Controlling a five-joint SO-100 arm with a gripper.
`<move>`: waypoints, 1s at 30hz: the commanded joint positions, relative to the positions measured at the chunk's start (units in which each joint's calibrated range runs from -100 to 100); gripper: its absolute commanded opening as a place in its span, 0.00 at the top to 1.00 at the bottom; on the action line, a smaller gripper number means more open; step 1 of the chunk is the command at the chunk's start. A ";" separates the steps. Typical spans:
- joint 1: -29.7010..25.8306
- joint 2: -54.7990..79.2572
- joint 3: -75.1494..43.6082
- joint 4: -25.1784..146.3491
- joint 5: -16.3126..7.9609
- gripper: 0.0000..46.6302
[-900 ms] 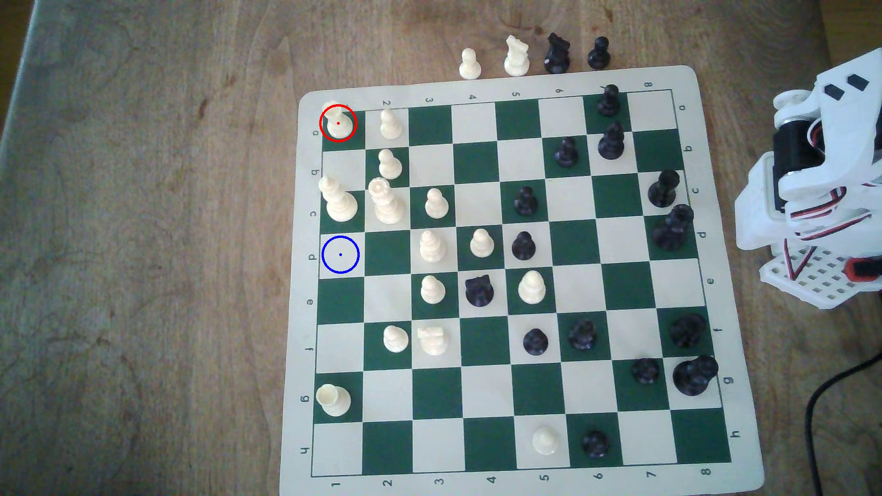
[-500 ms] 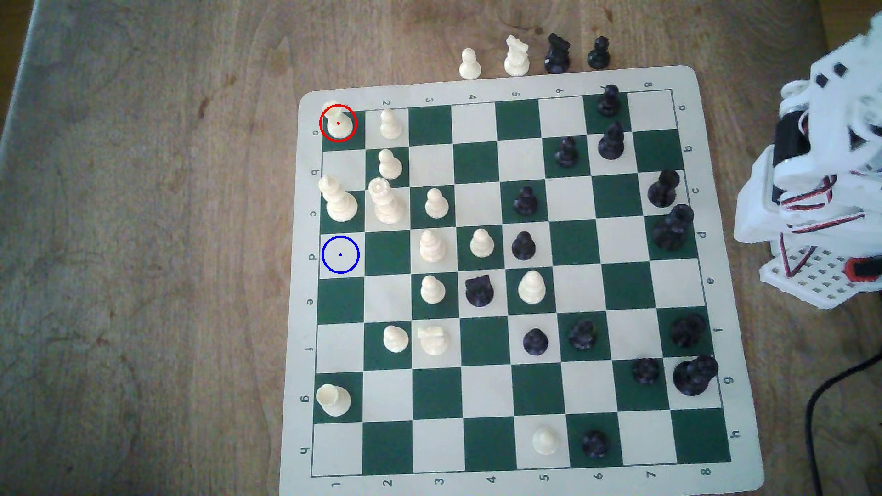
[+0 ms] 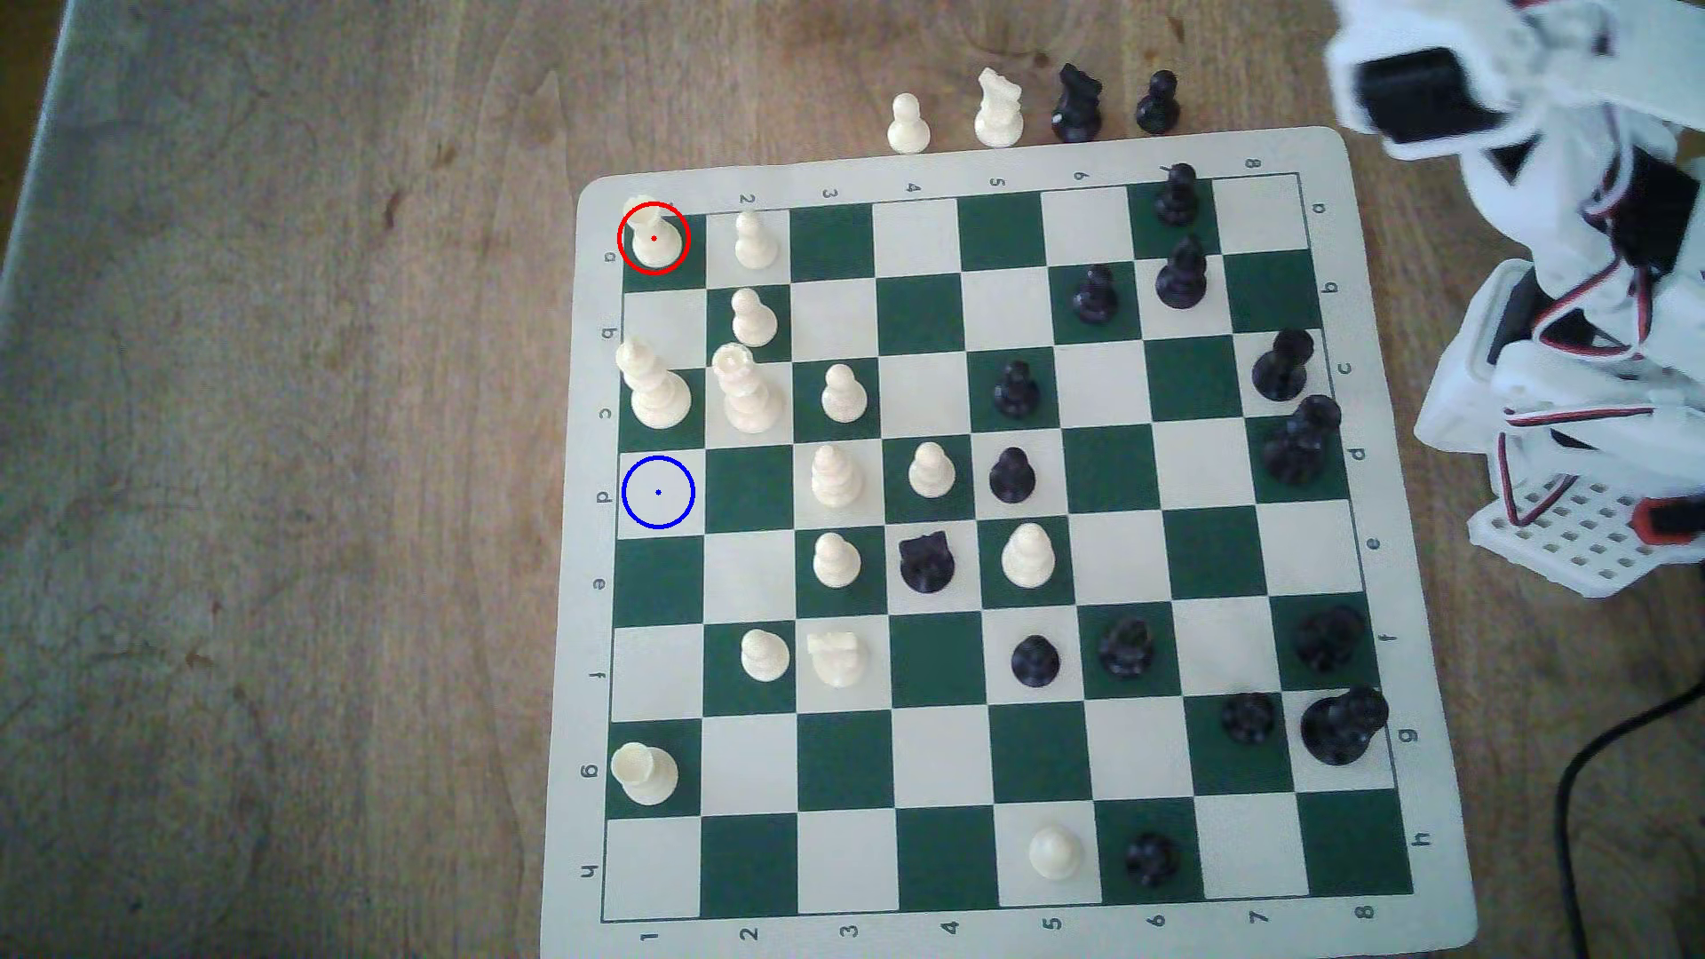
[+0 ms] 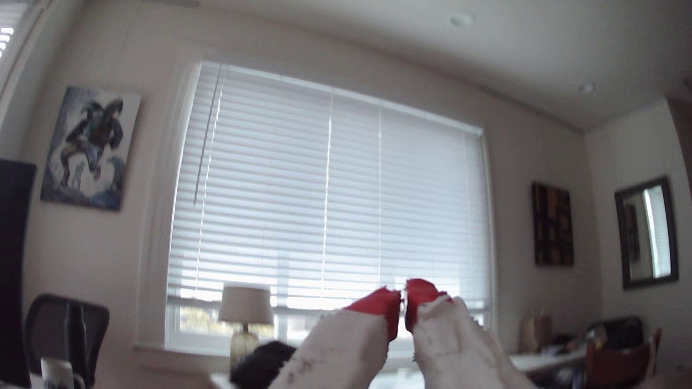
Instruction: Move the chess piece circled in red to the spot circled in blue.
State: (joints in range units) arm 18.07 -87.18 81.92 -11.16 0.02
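Exterior view: arm [image 3: 1559, 230] folded off the board [image 3: 1006, 544], far across from the chess piece circled in red [image 3: 654, 235] and the spot circled in blue [image 3: 658, 492]. Wrist view: gripper [image 4: 403, 301] raised toward a window [image 4: 329, 194], red tips nearly touching, gripping nothing.

We see the chess piece circled in red [image 3: 653, 232] in the board's far corner at the exterior view's left; bare wooden table [image 3: 277, 461] lies open beside it. A cream pawn [image 3: 755, 240] stands 1 square to its right, hemming that side. Between it and the spot circled in blue [image 3: 658, 492], 1 square is bare, then a tall cream piece [image 3: 653, 387] blocks the file, with another tall cream piece [image 3: 744, 390] beside it. The blue-ringed square itself is bare, as is the green square on its right.
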 commanded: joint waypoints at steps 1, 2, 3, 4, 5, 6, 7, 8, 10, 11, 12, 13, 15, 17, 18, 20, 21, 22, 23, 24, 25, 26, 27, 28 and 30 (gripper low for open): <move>-0.66 9.08 -12.66 14.76 -0.05 1.00; -1.13 10.53 -14.02 17.54 -0.20 1.00; -1.84 12.14 -15.11 18.53 -0.73 1.00; -2.23 13.67 -16.65 20.49 -1.22 1.00; -3.48 17.06 -20.64 25.90 -1.71 1.00; -3.95 18.76 -22.54 28.11 -2.00 1.00; -4.34 20.29 -23.90 29.26 -2.30 1.00; -4.58 21.99 -24.81 29.26 -2.34 1.00; -5.04 27.42 -27.17 29.66 -2.44 0.99; -5.04 29.71 -28.62 30.65 -2.69 0.99; -5.04 32.00 -29.98 31.30 -2.93 0.99; -4.81 36.84 -33.15 31.96 -3.47 0.99; -4.89 41.43 -37.95 34.17 -4.25 0.99; -5.28 45.75 -42.49 35.40 -4.69 0.99; -5.67 50.17 -46.57 35.97 -4.69 0.99; -6.06 55.69 -51.46 37.61 -4.69 0.99; -6.14 58.23 -53.55 38.18 -4.69 0.99; -6.14 63.16 -57.81 39.33 -4.69 0.99; -6.14 65.62 -60.71 40.56 -5.03 0.99; -6.06 67.83 -62.89 40.89 -5.42 0.99; -5.98 69.78 -64.88 40.89 -5.86 0.99; -5.91 71.39 -66.15 40.89 -5.96 0.99; -5.91 73.94 -67.60 40.64 -6.45 0.99; -6.06 75.72 -68.24 40.23 -6.54 0.99; -6.14 78.61 -69.87 40.07 -6.89 0.99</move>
State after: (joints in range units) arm 11.87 -11.77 20.83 29.56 -6.28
